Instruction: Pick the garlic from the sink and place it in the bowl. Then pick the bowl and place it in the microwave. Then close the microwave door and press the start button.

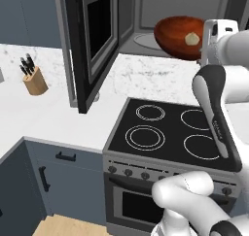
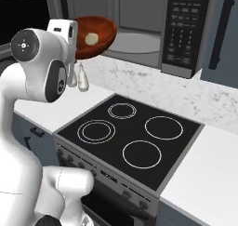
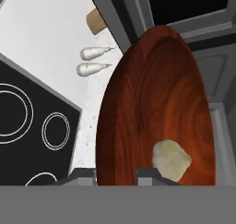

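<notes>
1. A wide, shallow, glossy reddish-brown wooden bowl [image 1: 179, 36] hangs in the air in front of the open black built-in microwave [image 2: 186, 29], level with its pale grey interior and above the back edge of the black glass stove [image 2: 135, 136].
2. The white arm's two-finger gripper [image 3: 116, 174] pinches the bowl's rim: in the hand view one dark fingertip sits on the outside of the rim and the other on the inside, the jaws narrow around the wood.
3. A small, roundish, pale cream-beige garlic bulb [image 3: 171, 159] lies inside the bowl, close to the gripped rim; both base views show it as a light spot against the dark red wood.
4. The black-framed microwave door [image 1: 95, 41] with its dark glass window stands swung wide open to the left.
5. On the white marble counter [image 1: 48, 113] to the left of the stove stand a light wooden knife block [image 1: 35, 79] with black handles and two small white shaker bottles [image 3: 94, 61], just beside each other.
</notes>
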Robot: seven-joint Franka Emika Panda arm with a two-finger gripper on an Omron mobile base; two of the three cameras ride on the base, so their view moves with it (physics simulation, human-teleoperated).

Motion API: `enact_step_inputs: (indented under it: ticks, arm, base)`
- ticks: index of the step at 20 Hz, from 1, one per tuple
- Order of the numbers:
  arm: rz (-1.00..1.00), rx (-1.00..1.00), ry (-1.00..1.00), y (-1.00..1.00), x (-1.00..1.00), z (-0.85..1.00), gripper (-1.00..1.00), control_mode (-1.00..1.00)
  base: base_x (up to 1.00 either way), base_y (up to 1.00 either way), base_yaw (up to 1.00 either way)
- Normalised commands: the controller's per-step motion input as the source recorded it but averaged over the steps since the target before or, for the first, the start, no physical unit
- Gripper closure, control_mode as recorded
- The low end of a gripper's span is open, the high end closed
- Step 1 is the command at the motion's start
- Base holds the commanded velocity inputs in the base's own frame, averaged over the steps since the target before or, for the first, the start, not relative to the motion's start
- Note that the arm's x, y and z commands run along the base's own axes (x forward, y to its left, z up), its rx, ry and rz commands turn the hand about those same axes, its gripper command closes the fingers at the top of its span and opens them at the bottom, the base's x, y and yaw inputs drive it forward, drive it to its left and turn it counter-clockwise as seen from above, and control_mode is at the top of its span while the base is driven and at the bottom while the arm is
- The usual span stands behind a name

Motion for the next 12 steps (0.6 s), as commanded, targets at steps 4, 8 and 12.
enact_step_inputs:
  ticks: [4, 8, 12]
  arm:
    - [-0.08, 0.00, 0.00, -0.22, 0.72, 0.12, 1.00, -1.00]
    - [-0.02, 0.00, 0.03, -0.36, 0.69, 0.01, 1.00, -1.00]
    - [0.00, 0.00, 0.00, -0.36, 0.76, 0.00, 1.00, -1.00]
  base:
    - [0.00, 0.00, 0.00]
    - [0.00, 0.00, 0.00]
    - [0.00, 0.00, 0.00]
